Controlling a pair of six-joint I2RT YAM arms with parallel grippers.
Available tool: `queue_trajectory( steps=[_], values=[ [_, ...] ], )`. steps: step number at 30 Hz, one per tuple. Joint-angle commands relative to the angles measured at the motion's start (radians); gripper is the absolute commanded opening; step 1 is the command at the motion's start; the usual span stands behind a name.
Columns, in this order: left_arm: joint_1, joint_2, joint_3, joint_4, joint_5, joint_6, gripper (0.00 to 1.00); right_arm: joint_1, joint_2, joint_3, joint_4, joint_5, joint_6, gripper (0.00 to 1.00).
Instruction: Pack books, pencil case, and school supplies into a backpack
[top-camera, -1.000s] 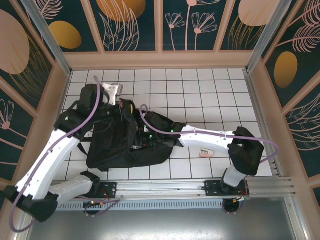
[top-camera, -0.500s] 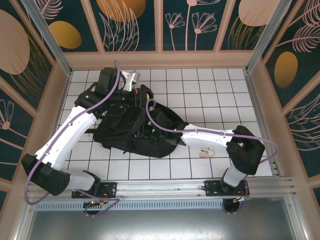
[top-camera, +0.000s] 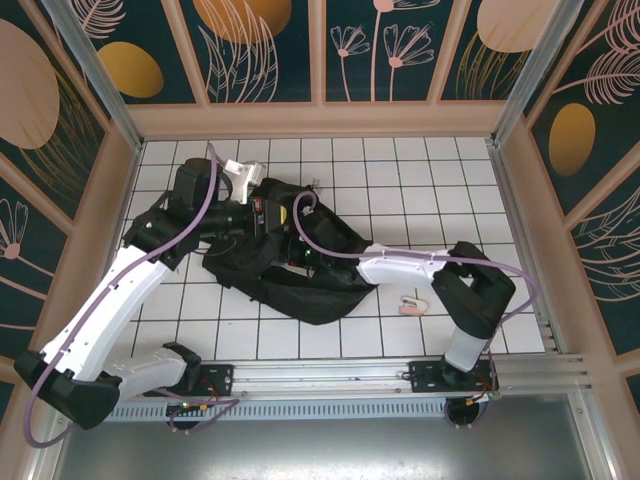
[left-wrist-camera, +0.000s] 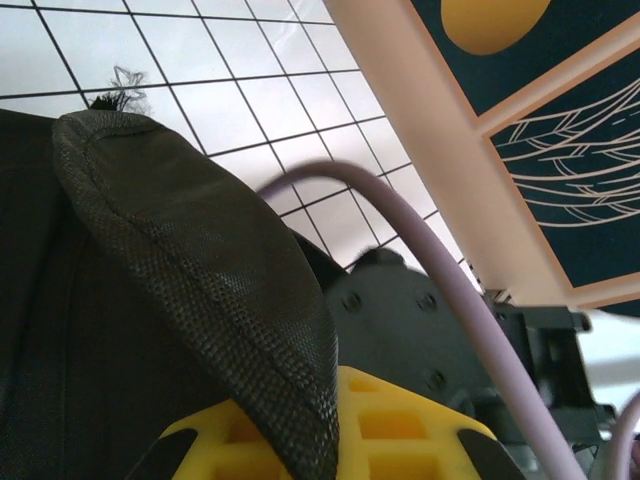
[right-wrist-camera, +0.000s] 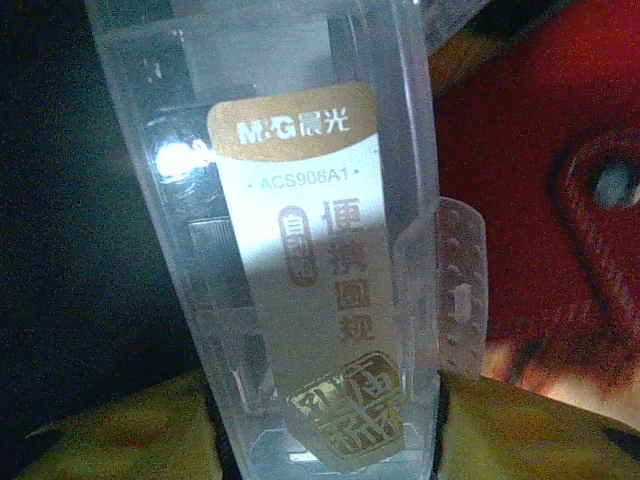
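Left end effector (left-wrist-camera: 322, 445) clamped on backpack (top-camera: 300, 285) flap | backpack lies mid-left on bench (top-camera: 400, 170) | right end effector (right-wrist-camera: 320, 435) inside backpack, clear packet (right-wrist-camera: 300, 250) between its fingers; I cannot tell if gripped | pale pink piece (top-camera: 412, 304) on bench, right of backpack

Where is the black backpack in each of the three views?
Top external: backpack lies centre-left on the table.
Left wrist: backpack fills the left half, close up.
Right wrist: perhaps the dark area at left; I cannot tell.
Shared landmark: the white gridded table, in top and left wrist views.
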Motion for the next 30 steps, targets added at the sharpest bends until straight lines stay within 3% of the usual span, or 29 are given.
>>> queue_trajectory(
  steps=[1, 5, 10, 15, 30],
  values=[
    [-0.009, -0.038, -0.017, 0.059, 0.002, 0.036, 0.00, -0.010, 0.068, 0.105, 0.061, -0.014, -0.020, 0.56],
    [-0.009, -0.035, -0.018, 0.052, -0.031, 0.045, 0.00, -0.001, 0.150, 0.204, 0.028, -0.036, -0.010, 0.58],
    [-0.009, -0.028, -0.011, 0.064, -0.063, 0.040, 0.00, 0.020, 0.181, 0.241, 0.020, -0.058, -0.028, 0.76],
    [-0.009, -0.030, -0.005, 0.066, -0.088, 0.042, 0.00, 0.021, 0.137, 0.203, 0.011, -0.036, -0.056, 0.84],
    [-0.008, -0.076, -0.054, 0.077, -0.183, 0.023, 0.00, 0.022, -0.114, 0.044, -0.143, 0.049, -0.199, 0.83]
  ],
)
